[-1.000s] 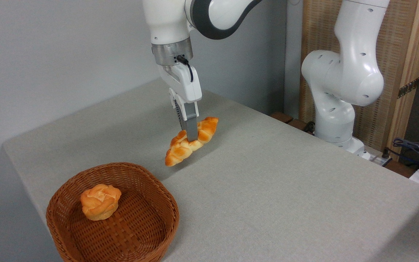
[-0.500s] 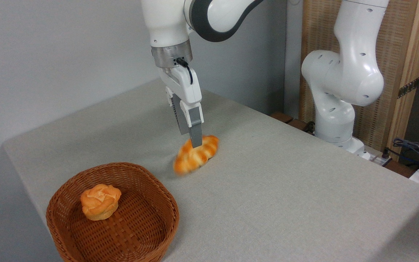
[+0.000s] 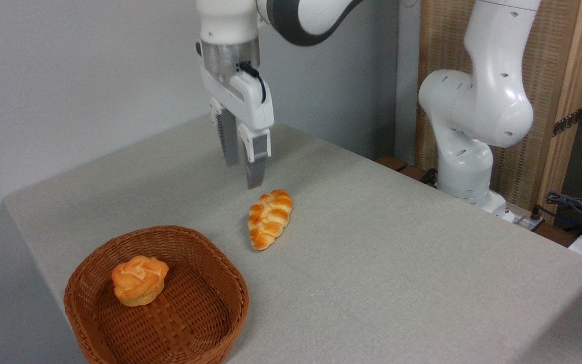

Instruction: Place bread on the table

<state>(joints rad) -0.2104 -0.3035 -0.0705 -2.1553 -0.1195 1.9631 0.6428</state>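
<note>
The bread (image 3: 270,218), a braided golden-orange loaf with tapered ends, lies flat on the grey-beige table (image 3: 372,263), just right of the basket. My gripper (image 3: 243,172) hangs above and slightly left of the loaf's far end, clear of it. Its two grey fingers (image 3: 256,164) stand apart and hold nothing.
A round brown wicker basket (image 3: 190,308) sits at the table's front left corner with a small knotted orange bun (image 3: 138,279) inside. The arm's white base (image 3: 465,151) stands off the table's far right side, with cables (image 3: 574,205) beyond it.
The loaf left the fingers and dropped onto the cloth, coming to rest lying flat. The gripper opened and rose up and to the left, away from it.
</note>
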